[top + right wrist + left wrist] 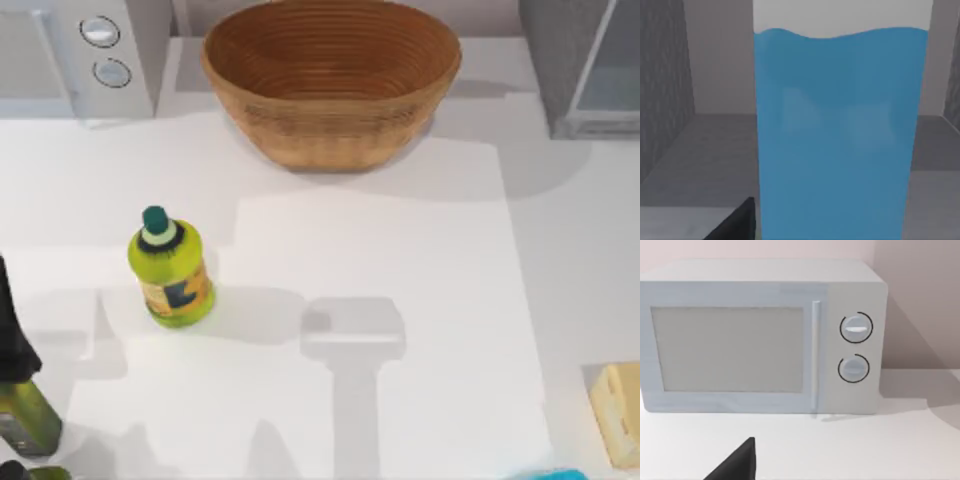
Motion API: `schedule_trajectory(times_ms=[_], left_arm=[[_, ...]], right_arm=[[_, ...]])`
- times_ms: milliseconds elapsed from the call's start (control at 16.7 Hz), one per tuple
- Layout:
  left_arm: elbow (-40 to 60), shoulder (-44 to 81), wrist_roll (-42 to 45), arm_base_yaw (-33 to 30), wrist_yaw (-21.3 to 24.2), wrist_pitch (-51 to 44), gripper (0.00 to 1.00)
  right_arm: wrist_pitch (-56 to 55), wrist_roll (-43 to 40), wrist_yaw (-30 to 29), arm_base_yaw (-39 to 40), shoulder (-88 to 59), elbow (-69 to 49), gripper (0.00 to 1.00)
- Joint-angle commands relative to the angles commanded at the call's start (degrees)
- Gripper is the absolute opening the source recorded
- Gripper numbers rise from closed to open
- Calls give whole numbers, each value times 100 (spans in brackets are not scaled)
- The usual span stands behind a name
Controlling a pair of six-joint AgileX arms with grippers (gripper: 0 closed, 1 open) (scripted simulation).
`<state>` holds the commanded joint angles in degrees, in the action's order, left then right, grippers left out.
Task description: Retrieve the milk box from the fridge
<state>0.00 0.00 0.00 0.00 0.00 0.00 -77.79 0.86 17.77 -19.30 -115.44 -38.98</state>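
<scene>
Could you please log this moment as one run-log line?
step: approach | right gripper: in fridge, close to milk box | left gripper: parked facing microwave

1. The white table (400,300) carries everything.
2. A woven basket (332,80) stands at the far middle.
3. A light-grey microwave (75,55) with two knobs stands at the far left corner.
4. The grey fridge (585,65) stands at the far right corner.
5. A yellow-green bottle (172,270) stands upright on the left side.
6. A tan block (618,412) lies at the near right edge.
</scene>
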Motion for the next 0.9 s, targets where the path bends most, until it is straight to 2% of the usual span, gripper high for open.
schedule_trajectory(times_ms=[300, 660, 900], left_arm=[[0, 0, 0, 0, 0, 0, 100], [0, 0, 0, 0, 0, 0, 100], [0, 0, 0, 0, 0, 0, 100]], right_arm=[[681, -10, -508, 468, -407, -978, 100], [732, -10, -512, 468, -464, -1071, 100], [1113, -14, -613, 566, -898, -1929, 100]])
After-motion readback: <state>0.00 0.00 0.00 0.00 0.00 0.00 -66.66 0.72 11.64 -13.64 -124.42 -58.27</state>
